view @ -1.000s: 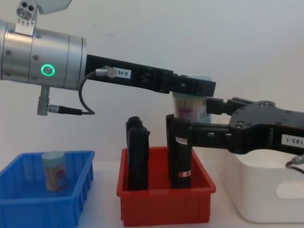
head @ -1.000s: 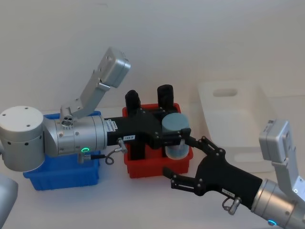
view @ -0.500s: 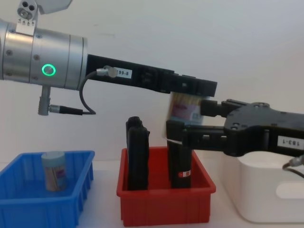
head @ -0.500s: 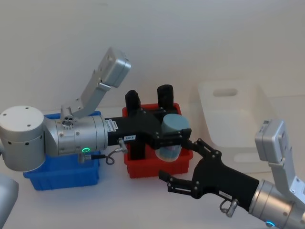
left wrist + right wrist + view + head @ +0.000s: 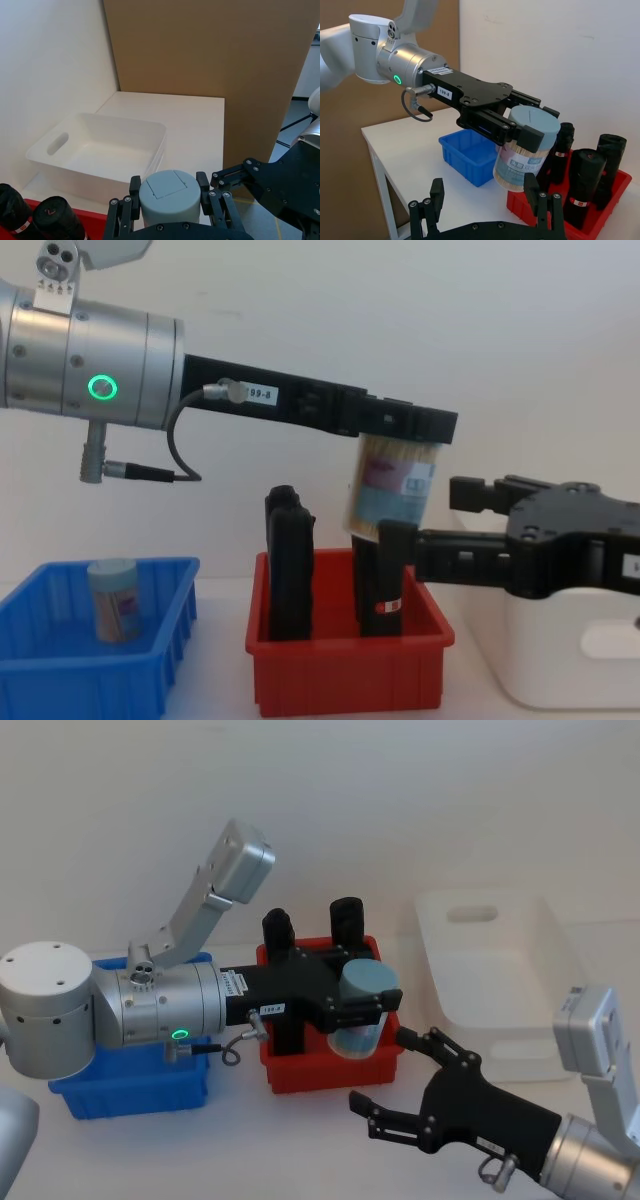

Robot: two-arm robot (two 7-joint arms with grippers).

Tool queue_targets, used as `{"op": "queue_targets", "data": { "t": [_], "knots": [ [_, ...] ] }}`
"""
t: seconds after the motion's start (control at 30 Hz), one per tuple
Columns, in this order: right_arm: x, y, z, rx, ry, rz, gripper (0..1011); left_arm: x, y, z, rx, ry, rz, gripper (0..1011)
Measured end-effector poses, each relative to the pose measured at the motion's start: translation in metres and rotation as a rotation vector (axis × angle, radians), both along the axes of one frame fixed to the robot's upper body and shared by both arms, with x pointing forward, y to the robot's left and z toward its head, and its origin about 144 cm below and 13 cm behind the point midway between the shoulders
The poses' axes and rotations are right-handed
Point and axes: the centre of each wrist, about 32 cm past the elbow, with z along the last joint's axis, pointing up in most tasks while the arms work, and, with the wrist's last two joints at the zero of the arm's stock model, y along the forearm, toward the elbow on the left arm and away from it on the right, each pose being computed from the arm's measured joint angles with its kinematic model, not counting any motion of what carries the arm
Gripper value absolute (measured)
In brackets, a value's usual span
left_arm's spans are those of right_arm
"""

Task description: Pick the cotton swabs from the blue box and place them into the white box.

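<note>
Left to right before me: left bin holding a jar; middle bin holding four canisters; then tub.

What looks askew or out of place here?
The clear cylindrical cotton-swab jar with a pale blue lid hangs tilted, not upright, in the left gripper above the red plastic bin. The open right gripper is beside it, not touching.

Table: white, flat top.
Red bin: stands on the table, middle of the row.
Blue box: left of the red bin, a small gap between.
White box: close beside the red bin's right, taller.
</note>
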Motion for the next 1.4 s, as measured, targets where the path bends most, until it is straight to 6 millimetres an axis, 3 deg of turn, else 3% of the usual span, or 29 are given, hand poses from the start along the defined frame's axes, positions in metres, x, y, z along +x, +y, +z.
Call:
{"op": "queue_targets", "data": {
  "t": [0.57, 1.4],
  "knots": [
    [-0.002, -0.008, -0.006, 0.057, 0.036, -0.110, 1002, 0.000, 0.000, 0.000, 0.000, 0.000, 0.001, 670],
    [0.015, 0.003, -0.015, 0.147, 0.078, -0.137, 1002, 0.000, 0.000, 0.000, 0.000, -0.001, 0.002, 670]
  ]
}}
